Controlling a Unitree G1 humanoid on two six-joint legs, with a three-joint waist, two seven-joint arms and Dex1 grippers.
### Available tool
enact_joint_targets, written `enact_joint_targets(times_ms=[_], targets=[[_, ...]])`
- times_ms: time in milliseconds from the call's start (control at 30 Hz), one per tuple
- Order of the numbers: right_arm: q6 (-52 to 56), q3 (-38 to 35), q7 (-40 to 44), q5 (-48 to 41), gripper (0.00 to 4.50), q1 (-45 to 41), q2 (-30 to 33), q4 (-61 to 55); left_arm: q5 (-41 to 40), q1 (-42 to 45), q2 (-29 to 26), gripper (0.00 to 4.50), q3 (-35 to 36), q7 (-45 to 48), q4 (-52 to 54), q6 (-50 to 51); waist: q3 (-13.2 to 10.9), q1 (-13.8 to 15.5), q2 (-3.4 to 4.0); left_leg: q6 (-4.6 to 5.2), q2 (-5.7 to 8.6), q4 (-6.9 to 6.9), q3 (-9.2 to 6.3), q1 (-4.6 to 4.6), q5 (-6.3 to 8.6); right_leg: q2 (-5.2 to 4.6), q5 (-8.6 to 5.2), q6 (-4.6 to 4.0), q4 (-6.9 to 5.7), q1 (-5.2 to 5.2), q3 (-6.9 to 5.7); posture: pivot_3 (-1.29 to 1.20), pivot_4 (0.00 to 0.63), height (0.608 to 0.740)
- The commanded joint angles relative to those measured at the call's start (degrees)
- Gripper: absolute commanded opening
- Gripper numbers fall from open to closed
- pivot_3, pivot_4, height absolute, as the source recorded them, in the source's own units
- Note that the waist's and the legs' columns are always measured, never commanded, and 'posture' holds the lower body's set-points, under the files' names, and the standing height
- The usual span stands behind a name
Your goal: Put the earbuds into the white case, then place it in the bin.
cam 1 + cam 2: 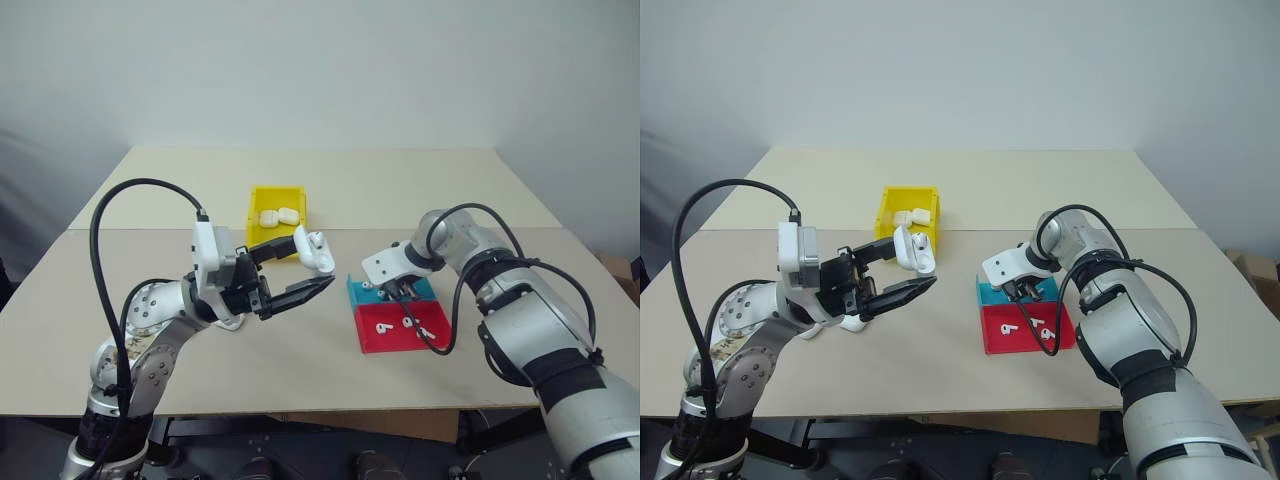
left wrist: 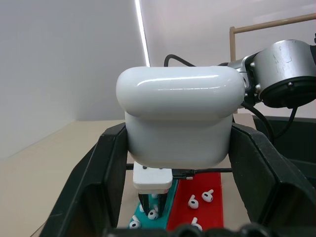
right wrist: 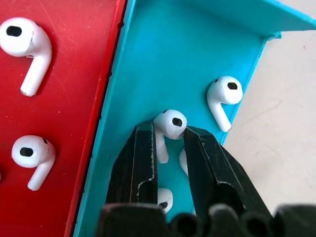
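Observation:
My left gripper (image 1: 312,263) is raised above the table and shut on the white case (image 2: 177,123), which sits between its two black fingers with the lid hinged up. To the right, my right gripper (image 3: 170,134) points down into the teal half of the tray (image 3: 197,54). Its fingertips are shut around the head of one earbud (image 3: 173,120). More earbuds lie loose beside it (image 3: 224,94) and in the red half (image 3: 27,42). The yellow bin (image 1: 262,192) stands on the table behind the raised case, with other white cases (image 1: 278,215) inside.
The teal-and-red tray (image 1: 378,338) lies near the table's front, right of centre. The bin stands near the table's middle. Bare table surface stretches to the left and behind the bin. A black cable (image 1: 130,190) loops above my left arm.

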State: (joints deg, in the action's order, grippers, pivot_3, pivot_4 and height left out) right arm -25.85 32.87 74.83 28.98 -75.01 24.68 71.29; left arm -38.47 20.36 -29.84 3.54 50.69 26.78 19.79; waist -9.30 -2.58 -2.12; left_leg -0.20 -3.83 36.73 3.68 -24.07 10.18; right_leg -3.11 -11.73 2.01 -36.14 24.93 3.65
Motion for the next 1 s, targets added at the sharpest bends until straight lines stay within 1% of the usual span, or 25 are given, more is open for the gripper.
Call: enact_joint_targets(times_ms=[33,200,333,433,533,600,667,733,800,867,900,933,1000], targets=[[-0.1,-0.1,0.1,0.7,0.64,0.9,-0.1,0.7,-0.6,1.2,-0.5,2.77,1.2,0.0,1.5,-1.2,0.0,0.0,0.00,0.00,0.00,0.00,0.00,0.00,0.00,0.00,0.00,0.00,0.00,0.00,0.00,0.00,0.150,0.740],[0.7,-1.3,0.1,-0.3,0.64,1.1,0.0,0.5,-0.7,1.4,-0.5,2.77,1.1,0.0,1.4,-1.0,0.0,0.0,0.00,0.00,0.00,0.00,0.00,0.01,0.00,0.00,0.00,0.00,0.00,-0.01,0.00,0.00,0.150,0.740],[3.3,-4.9,3.4,-3.8,0.64,0.5,0.5,0.1,-1.2,1.8,-0.3,2.77,0.7,0.3,1.0,-0.6,0.0,0.0,0.00,0.00,0.00,0.00,0.00,-0.01,0.00,0.00,0.00,0.00,0.00,0.00,0.00,0.00,0.150,0.740],[6.1,-9.1,6.8,-8.1,0.64,-0.2,1.5,-1.7,-1.6,2.3,-0.2,2.77,0.3,1.1,0.4,-0.4,0.0,0.0,0.00,0.00,0.00,0.00,0.00,-0.06,0.00,0.00,0.01,0.00,0.00,0.05,0.00,0.00,0.150,0.740],[11.3,-15.1,12.7,-15.4,0.64,-0.7,2.7,-6.9,-2.0,3.4,0.2,2.77,-0.1,2.0,-0.8,-0.3,0.0,0.0,0.03,0.00,0.00,0.00,0.00,-0.11,0.00,0.00,0.01,0.01,0.01,0.09,0.00,0.00,0.150,0.740],[17.4,-18.8,16.2,-20.6,0.64,0.2,4.3,-14.1,-2.3,4.6,0.7,2.77,-0.6,2.7,-2.0,-0.3,0.0,0.1,0.04,0.00,0.00,0.00,0.00,-0.12,0.00,0.00,0.00,0.01,0.02,0.09,0.00,0.00,0.150,0.740],[24.3,-20.4,17.5,-26.3,0.64,3.1,6.7,-23.6,-2.5,5.5,1.1,2.77,-0.9,3.3,-3.0,-0.4,0.0,0.2,0.05,0.00,0.00,0.00,-0.01,-0.14,0.00,0.00,0.00,0.01,0.01,0.09,0.00,0.00,0.150,0.740],[34.6,-22.7,17.7,-33.2,0.64,7.3,9.9,-35.5,-2.7,6.5,1.5,2.77,-1.2,4.2,-4.1,-0.5,0.0,0.4,0.05,0.00,0.00,0.00,-0.03,-0.13,0.00,0.00,-0.01,0.01,0.01,0.08,-0.02,0.00,0.150,0.740],[46.6,-27.2,16.3,-39.3,0.64,12.2,12.4,-47.2,-3.0,7.3,1.8,2.77,-1.6,5.0,-5.0,-0.4,0.0,1.0,0.05,0.00,0.00,0.00,-0.05,-0.17,0.01,-0.01,-0.01,0.01,0.04,0.07,-0.07,0.00,0.150,0.740],[56.5,-32.6,11.1,-45.1,0.64,18.4,14.3,-58.5,-3.3,7.9,2.2,2.77,-2.0,5.5,-5.6,-0.1,0.0,1.6,0.05,0.00,0.00,0.00,-0.05,-0.19,0.01,-0.02,-0.01,0.01,0.06,0.08,-0.08,0.00,0.150,0.740],[63.0,-36.8,7.0,-49.4,0.64,21.0,14.1,-63.8,-3.3,8.1,2.4,2.77,-2.3,5.8,-5.9,0.0,0.0,1.8,0.05,0.00,0.01,0.01,-0.03,-0.19,0.01,-0.03,-0.02,0.01,0.06,0.09,-0.07,0.00,0.150,0.740],[67.9,-39.8,3.9,-52.5,0.64,22.7,13.7,-67.5,-3.4,8.3,2.5,2.77,-2.5,6.0,-6.0,0.1,0.0,1.8,0.05,0.00,0.01,0.01,-0.03,-0.21,0.01,-0.03,-0.01,0.01,0.05,0.11,-0.07,0.00,0.150,0.740],[78.5,-49.0,-5.1,-61.6,0.64,26.5,10.8,-76.9,-3.4,8.8,3.0,2.77,-2.9,6.1,-6.5,0.4,0.0,1.7,0.06,-0.01,0.02,0.04,-0.03,-0.21,0.01,-0.03,-0.01,0.01,0.02,0.13,-0.05,0.00,0.150,0.740]])
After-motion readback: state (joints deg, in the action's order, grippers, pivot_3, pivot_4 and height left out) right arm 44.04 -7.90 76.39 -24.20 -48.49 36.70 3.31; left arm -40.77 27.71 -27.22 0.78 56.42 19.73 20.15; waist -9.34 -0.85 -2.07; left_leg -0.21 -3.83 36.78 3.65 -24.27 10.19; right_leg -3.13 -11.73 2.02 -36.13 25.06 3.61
